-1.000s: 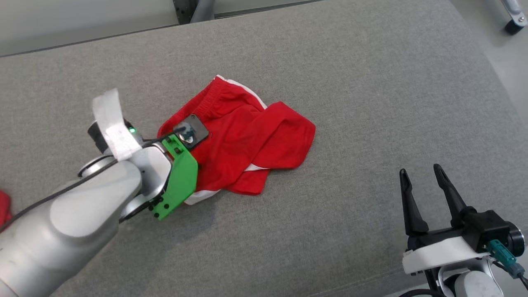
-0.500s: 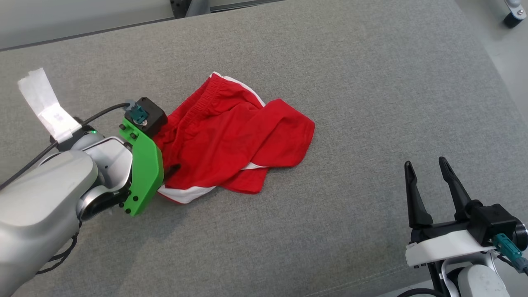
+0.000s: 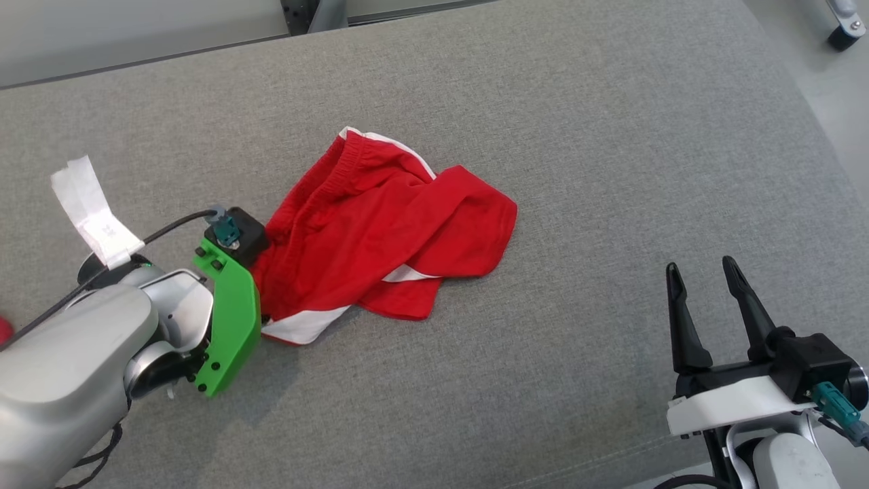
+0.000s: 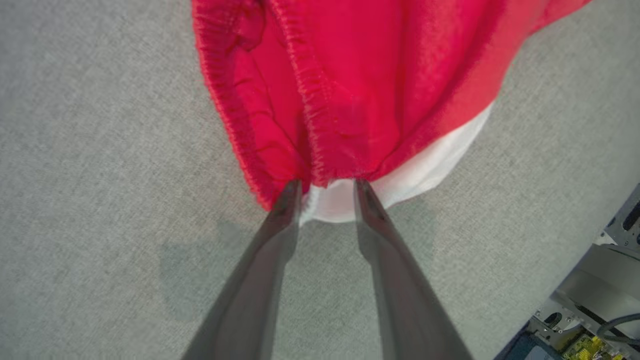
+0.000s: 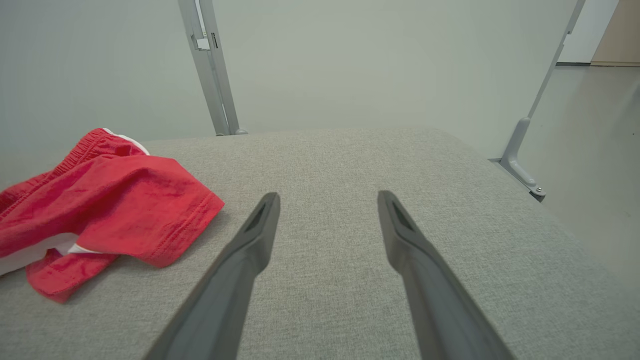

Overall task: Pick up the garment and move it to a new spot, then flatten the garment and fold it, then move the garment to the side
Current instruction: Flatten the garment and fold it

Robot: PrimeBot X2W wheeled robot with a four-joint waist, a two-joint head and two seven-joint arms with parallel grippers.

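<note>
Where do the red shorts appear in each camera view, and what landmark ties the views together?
Head view: red shorts at centre, slightly left.
Left wrist view: shorts at top centre, white hem between the tips of the left end effector.
Right wrist view: shorts at the left edge.
Shared landmark: the grey cushion beneath them.

The garment (image 3: 387, 231) lies left of centre on the padded surface (image 3: 577, 136). Its left edge sits between the 2 fingertips of the left gripper (image 4: 327, 187). The right gripper (image 3: 703, 268) is well apart to the right, near the surface's front edge. A frame post (image 5: 210, 70) stands behind the surface.
</note>
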